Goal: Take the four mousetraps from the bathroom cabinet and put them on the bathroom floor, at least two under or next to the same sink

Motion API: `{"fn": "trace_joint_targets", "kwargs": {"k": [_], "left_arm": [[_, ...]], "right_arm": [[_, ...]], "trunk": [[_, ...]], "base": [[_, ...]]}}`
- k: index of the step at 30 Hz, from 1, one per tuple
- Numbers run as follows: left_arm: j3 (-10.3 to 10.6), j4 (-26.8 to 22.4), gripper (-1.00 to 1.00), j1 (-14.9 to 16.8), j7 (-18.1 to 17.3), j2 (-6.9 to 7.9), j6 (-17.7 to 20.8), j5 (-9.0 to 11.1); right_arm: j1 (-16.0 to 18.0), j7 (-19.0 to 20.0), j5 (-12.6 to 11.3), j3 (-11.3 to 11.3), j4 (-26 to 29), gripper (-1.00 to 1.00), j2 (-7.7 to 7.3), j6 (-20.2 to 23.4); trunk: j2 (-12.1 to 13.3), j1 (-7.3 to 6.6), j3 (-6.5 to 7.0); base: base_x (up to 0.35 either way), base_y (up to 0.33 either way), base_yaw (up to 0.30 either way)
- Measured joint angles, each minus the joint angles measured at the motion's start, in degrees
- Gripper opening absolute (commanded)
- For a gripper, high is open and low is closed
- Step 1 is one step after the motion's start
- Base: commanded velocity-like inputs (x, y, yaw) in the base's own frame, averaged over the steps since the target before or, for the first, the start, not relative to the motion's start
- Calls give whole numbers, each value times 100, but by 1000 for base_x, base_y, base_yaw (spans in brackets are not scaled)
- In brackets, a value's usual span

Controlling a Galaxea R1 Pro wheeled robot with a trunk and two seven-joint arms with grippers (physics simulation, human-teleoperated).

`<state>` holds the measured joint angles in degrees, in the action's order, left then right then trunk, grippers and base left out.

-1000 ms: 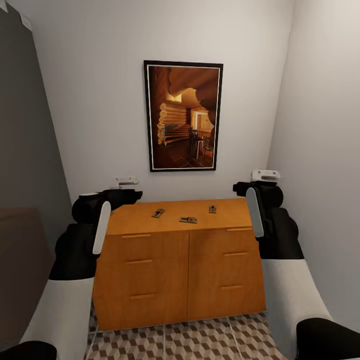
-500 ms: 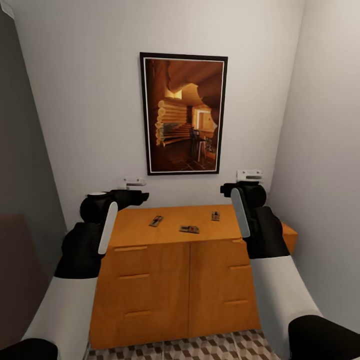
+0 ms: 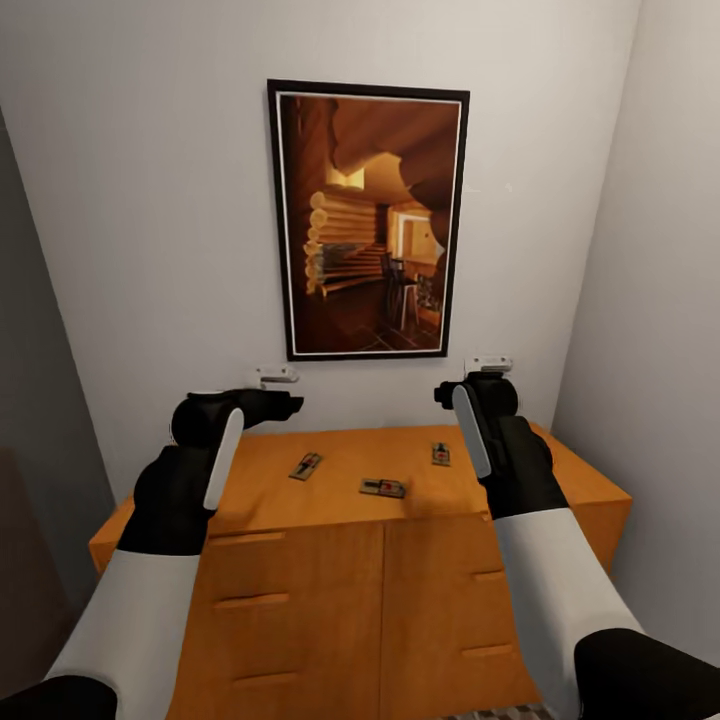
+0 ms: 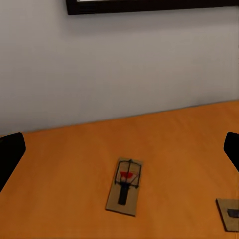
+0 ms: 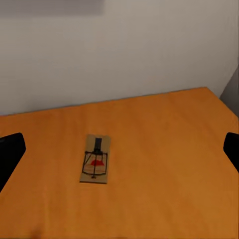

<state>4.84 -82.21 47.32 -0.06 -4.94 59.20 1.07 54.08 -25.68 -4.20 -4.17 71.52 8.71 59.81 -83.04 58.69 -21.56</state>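
Note:
The orange-brown cabinet [image 3: 300, 610] stands against the wall straight ahead. Three mousetraps lie flat on its top: a left one [image 3: 306, 466], a middle one [image 3: 384, 488] and a right one [image 3: 440, 454]. My left gripper [image 3: 285, 403] hovers open near the top's front left, with the left mousetrap [image 4: 124, 186] ahead of its fingers and another's corner [image 4: 229, 213] beside it. My right gripper [image 3: 472, 388] hovers open near the front right, facing the right mousetrap [image 5: 95, 159]. Neither gripper holds anything. A sliver of bathroom floor [image 3: 492, 714] shows below. The bathroom sink is out of view.
A framed picture [image 3: 368, 220] hangs on the wall above the cabinet. Pale walls close in on the right [image 3: 670, 300] and a grey surface [image 3: 40, 420] on the left, leaving a narrow alcove. The cabinet's drawer fronts [image 3: 250, 600] face me.
The camera has come closer and higher, so the cabinet top looks larger and the floor has almost left the view. Both arms reach further over the top. The traps lie where they were.

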Motion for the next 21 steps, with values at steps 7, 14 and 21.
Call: {"fn": "trace_joint_targets", "kwargs": {"k": [7, 14, 21], "left_arm": [[1, 243, 100, 0, -2, -20, -2, 4], [-10, 536, 100, 0, -2, -60, 1, 5], [-17, 693, 100, 0, -2, -71, 15, 6]], "right_arm": [[0, -5, -2, 13, -325, 100, -6, 0], [0, -11, 4, 26, -765, 100, -17, 0], [1, -7, -1, 44, -1193, 100, -36, 0]], "trunk": [[0, 0, 0], [0, 2, 0], [0, 3, 0]], "base": [[323, 0, 0], [240, 0, 0], [58, 0, 0]]}}
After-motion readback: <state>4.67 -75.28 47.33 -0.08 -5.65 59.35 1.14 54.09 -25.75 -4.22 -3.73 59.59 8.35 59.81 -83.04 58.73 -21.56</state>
